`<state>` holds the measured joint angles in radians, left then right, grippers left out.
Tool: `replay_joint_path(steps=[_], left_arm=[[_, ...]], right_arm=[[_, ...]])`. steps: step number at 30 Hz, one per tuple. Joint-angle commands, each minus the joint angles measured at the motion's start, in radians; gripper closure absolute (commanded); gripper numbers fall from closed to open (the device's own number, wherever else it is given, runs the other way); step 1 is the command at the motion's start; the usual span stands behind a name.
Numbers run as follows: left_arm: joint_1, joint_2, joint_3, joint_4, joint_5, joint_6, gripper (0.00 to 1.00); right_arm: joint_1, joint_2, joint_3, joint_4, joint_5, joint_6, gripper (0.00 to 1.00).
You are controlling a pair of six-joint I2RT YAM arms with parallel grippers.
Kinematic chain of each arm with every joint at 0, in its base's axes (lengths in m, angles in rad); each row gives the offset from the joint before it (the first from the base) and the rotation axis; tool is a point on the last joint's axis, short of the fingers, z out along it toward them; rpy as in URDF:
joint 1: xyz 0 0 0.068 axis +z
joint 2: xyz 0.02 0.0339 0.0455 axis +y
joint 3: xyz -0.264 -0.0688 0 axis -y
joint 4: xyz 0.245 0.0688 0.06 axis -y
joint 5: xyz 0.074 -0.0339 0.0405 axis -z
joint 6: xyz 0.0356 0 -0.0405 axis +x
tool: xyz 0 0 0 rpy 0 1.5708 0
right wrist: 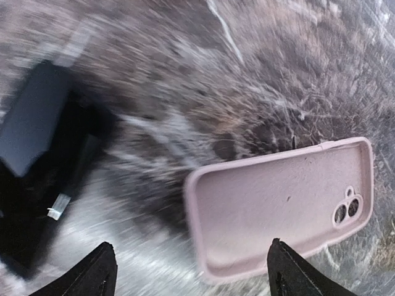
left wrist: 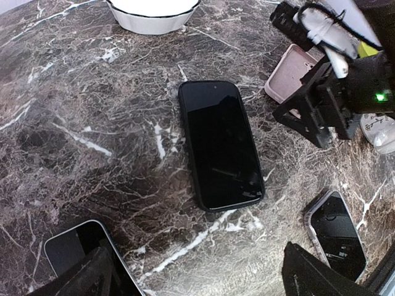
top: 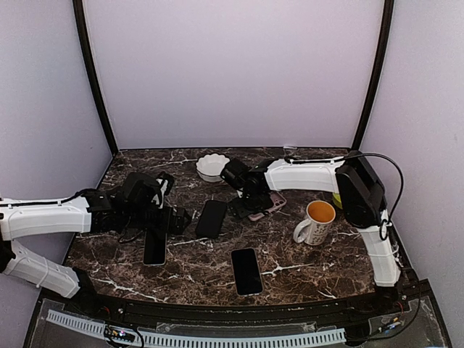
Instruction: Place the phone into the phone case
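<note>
Top camera is showing a dark marble desk with three phones and one pink case lying on it. The right tool is hanging low just beside the pink case. The case is lying flat on the desk with its hollow side facing up. Right wrist camera is giving a blurry picture, but the right tool's two fingers are standing wide apart there and gripping nothing, with the pink case lying on the desk past them. A black phone is lying in the middle of the desk, between the two tools. It is near the case but not touching it. The left tool is hovering just left of that phone, spread wide and holding nothing. A second phone is lying partly under the left tool, and a third phone is lying closer to the front edge. A white bowl is sitting at the back. A white mug with an orange inside is sitting on the right.
</note>
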<state>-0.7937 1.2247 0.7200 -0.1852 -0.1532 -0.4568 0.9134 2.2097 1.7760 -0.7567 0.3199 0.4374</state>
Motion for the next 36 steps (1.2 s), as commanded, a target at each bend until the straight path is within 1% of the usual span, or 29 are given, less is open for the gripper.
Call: replay_joint_path(steps=[1,2,3,6,11,12,14,17,19,23,25,28,31,36], left_arm=[[0.008,-0.039,0.006,-0.023,-0.021,0.017,0.01],[0.008,-0.04,0.002,-0.022,-0.02,0.018,0.01],[0.008,-0.039,0.0,-0.018,-0.017,0.018,0.01],[0.008,-0.038,-0.001,-0.02,-0.019,0.024,0.01],[0.01,-0.044,-0.001,-0.017,-0.026,0.037,0.01],[0.01,-0.045,0.0,-0.016,-0.026,0.039,0.01],[0.011,-0.048,0.001,-0.014,-0.022,0.039,0.01],[0.011,-0.052,-0.006,-0.005,-0.016,0.036,0.01],[0.015,-0.055,-0.013,-0.006,-0.021,0.03,0.01],[0.031,-0.049,-0.038,-0.017,-0.04,0.002,0.01],[0.045,-0.043,-0.053,-0.024,-0.036,-0.019,0.01],[0.068,-0.04,-0.074,-0.035,-0.045,-0.05,0.01],[0.08,-0.048,-0.084,-0.043,-0.074,-0.081,0.01],[0.089,-0.06,-0.097,-0.043,-0.082,-0.099,0.01]], right_arm=[[-0.043,0.052,0.046,-0.046,0.011,-0.097,0.17],[-0.048,0.057,0.034,-0.029,-0.011,-0.104,0.2],[-0.052,0.062,0.024,-0.016,-0.044,-0.115,0.26],[-0.054,0.056,-0.024,0.016,-0.131,-0.116,0.53],[-0.054,0.008,-0.116,0.084,-0.257,-0.141,0.96],[-0.053,-0.002,-0.122,0.089,-0.274,-0.153,1.0],[-0.049,-0.029,-0.121,0.092,-0.283,-0.193,1.0],[-0.013,-0.094,-0.106,0.087,-0.193,-0.254,1.0],[0.033,-0.156,-0.122,0.107,-0.168,-0.287,1.0],[0.185,-0.297,-0.227,0.18,-0.136,-0.353,1.0],[0.26,-0.348,-0.276,0.196,-0.109,-0.352,1.0],[0.365,-0.406,-0.355,0.232,-0.169,-0.355,1.0],[0.456,-0.405,-0.404,0.275,-0.248,-0.349,1.0],[0.551,-0.288,-0.364,0.279,-0.342,-0.358,1.0]])
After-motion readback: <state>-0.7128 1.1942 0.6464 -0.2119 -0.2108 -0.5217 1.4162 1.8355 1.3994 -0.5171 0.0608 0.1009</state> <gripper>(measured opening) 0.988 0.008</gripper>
